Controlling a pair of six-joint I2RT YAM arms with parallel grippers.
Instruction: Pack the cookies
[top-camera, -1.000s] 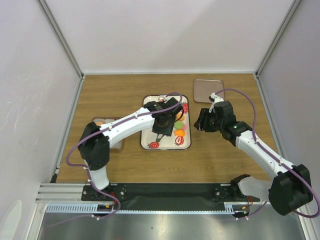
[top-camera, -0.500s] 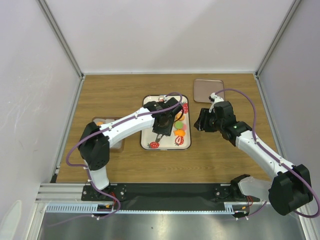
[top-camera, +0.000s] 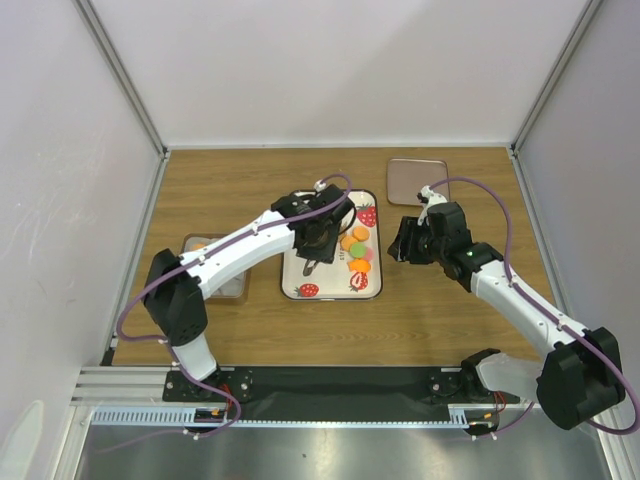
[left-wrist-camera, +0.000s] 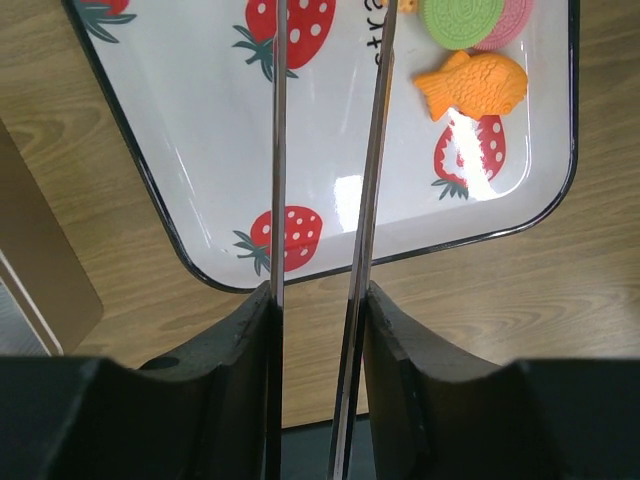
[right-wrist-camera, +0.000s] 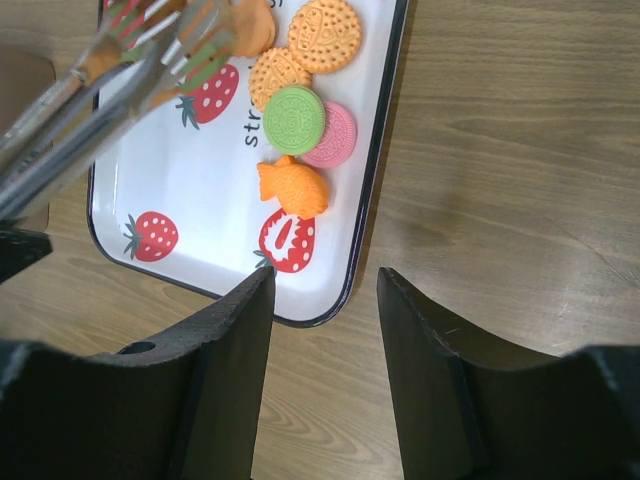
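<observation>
Cookies (right-wrist-camera: 294, 118) lay rightward on tray (right-wrist-camera: 190, 190); left hand (left-wrist-camera: 318, 300) gripped tongs (left-wrist-camera: 278, 150) above it, right hand (right-wrist-camera: 325, 290) hovered open over bench (right-wrist-camera: 500, 200).

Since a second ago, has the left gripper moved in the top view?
Yes. The left gripper, jaws shut on the tongs, has shifted toward the far end of the tray and slightly left, uncovering the cookies.

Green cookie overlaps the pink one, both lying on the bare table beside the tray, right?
Not quite. The green cookie does overlap the pink cookie, but both lie inside the strawberry tray, not on the table. The right wrist view shows it.
</observation>
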